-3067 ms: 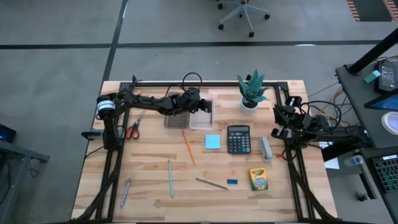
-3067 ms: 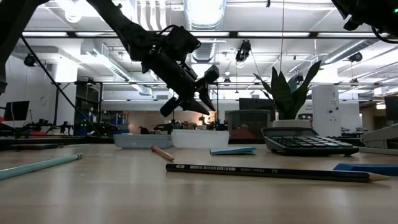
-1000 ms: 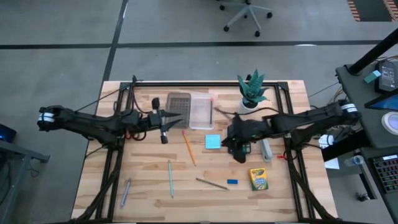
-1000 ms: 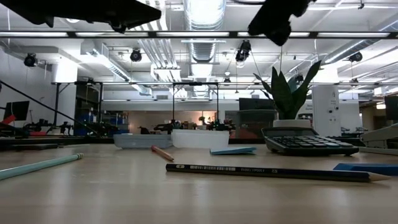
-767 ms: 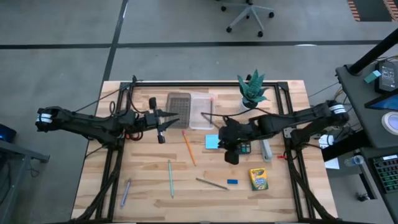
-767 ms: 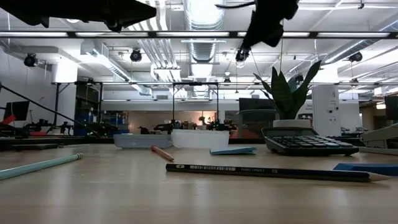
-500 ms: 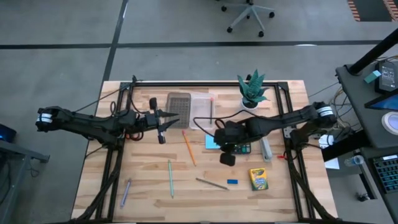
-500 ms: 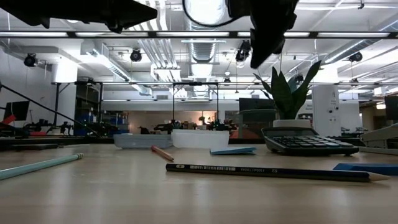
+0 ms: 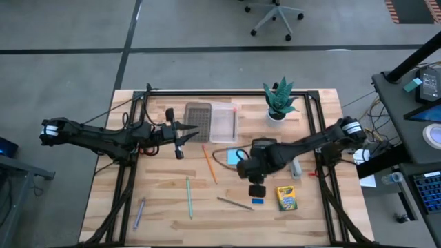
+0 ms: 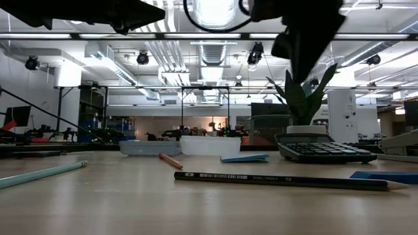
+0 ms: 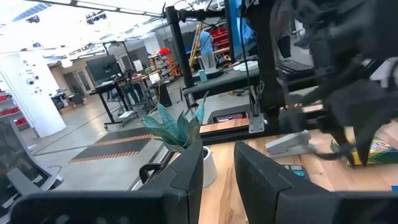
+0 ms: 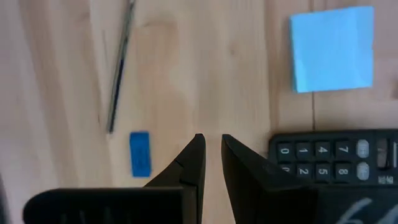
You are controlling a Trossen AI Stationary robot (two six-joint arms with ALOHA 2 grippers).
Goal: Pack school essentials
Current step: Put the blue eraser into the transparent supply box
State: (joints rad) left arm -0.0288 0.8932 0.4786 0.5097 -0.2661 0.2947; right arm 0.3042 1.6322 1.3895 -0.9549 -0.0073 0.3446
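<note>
The right arm has swung out from the table's [image 9: 317, 213] edge over the last few seconds, travelling across the calculator [image 9: 265, 148] toward the near side. The right hand [image 9: 255, 187] now hangs with its fingers almost pressed together and nothing between them, just above the blue eraser [image 9: 257, 201]. In the right wrist view the eraser [image 12: 140, 153] lies beside the fingertips, not between them, so I judge this the approach to the next pick, with the fingers yet to spread.

The left arm has drawn back from the two trays [image 9: 211, 122] and has been still for the last second; the left hand [image 9: 178, 140] hovers beside them, part open and empty.

One pencil is packed, in the clear tray. From the calculator: the sticky pad [image 9: 233, 157] lies just beside it, the crayon box [image 9: 286, 198] is nearer the front edge, the grey pencil [image 9: 234, 203] is by the eraser, the orange pencil [image 9: 209, 164] and green pencil [image 9: 188, 197] are farther left, and the scissors [image 9: 149, 140] are well apart under the left arm.
</note>
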